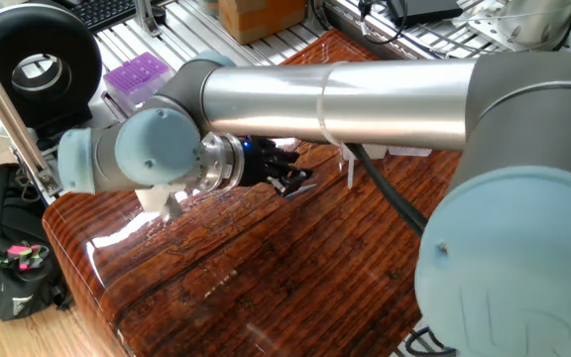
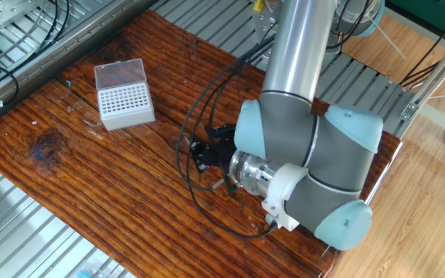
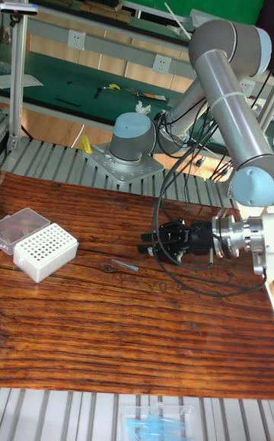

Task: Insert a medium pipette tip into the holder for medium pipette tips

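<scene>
Our end effector [image 3: 147, 247] lies horizontal just above the counter [image 3: 114, 334], fingers pointing to 9 o'clock in the tall fixed view. We see nothing held; how wide the jaws stand we can't tell. The medium pipette tip [image 3: 125, 265] lies flat on the counter at about 8 o'clock from the fingertips, close but apart. The holder for medium pipette tips [image 3: 45, 251] sits well apart at 9 o'clock, lid open. Our call: straddle the tip across its width, drop low, close gently so it doesn't flick away
</scene>
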You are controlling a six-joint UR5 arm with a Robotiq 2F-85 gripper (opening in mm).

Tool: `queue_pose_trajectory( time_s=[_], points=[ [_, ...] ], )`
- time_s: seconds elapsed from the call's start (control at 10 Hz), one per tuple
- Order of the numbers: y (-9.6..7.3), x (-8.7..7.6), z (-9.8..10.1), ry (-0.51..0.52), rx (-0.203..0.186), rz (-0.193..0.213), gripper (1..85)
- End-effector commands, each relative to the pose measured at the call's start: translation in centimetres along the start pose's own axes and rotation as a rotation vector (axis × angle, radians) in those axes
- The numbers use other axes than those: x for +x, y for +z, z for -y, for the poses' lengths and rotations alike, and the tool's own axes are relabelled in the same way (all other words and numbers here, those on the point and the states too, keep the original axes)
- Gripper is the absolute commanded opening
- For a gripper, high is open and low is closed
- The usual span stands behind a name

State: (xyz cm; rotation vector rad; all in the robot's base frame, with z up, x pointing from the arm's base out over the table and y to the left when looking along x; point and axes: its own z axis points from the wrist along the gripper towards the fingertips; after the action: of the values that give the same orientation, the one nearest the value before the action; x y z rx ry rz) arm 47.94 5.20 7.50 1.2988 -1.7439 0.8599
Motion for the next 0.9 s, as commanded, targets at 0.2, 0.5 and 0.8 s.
queue_pose_trajectory(
  time_s=[0.2, 0.5, 0.8],
  points=[
    [1.8, -1.9, -0.9, 0.156, -0.056, 0.031, 45.0],
    [1.6, -3.3, -0.7, 0.229, -0.045, 0.098, 45.0],
    [1.2, -4.2, 0.3, 0.244, -0.012, 0.175, 42.7]
  ],
)
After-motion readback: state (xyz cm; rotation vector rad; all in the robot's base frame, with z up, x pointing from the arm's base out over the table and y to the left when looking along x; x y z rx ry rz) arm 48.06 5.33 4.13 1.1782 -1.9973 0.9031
